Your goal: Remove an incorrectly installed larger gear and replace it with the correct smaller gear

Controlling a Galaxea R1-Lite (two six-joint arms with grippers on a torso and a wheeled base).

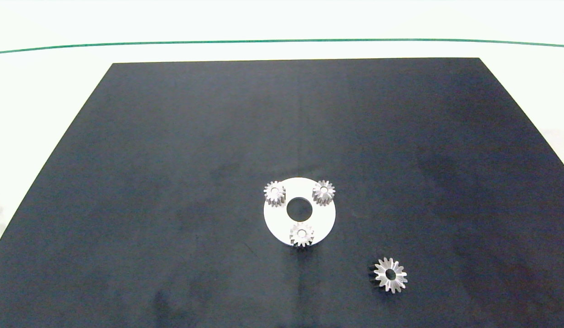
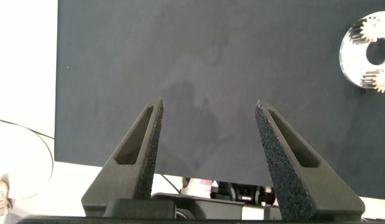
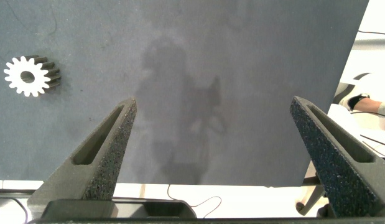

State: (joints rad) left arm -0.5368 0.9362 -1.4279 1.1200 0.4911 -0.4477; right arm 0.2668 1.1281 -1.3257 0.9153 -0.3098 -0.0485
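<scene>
With three small gears sitting on the white disc (image 1: 323, 223), the smaller gear (image 1: 302, 234) at its near edge, the larger gear (image 1: 390, 274) is lying off it toward the right, so both released grippers, left gripper (image 2: 208, 134) and right gripper (image 3: 212, 127), are best staying clear.

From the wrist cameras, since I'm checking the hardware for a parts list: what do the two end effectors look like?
Both look alike. The left end effector has two dark grey, wedge-shaped fingers with a rough, grainy inner face and a slotted cut-out along the side, rising from a black base. The right end effector has the same tapered, slotted fingers. No markings show on either.
</scene>
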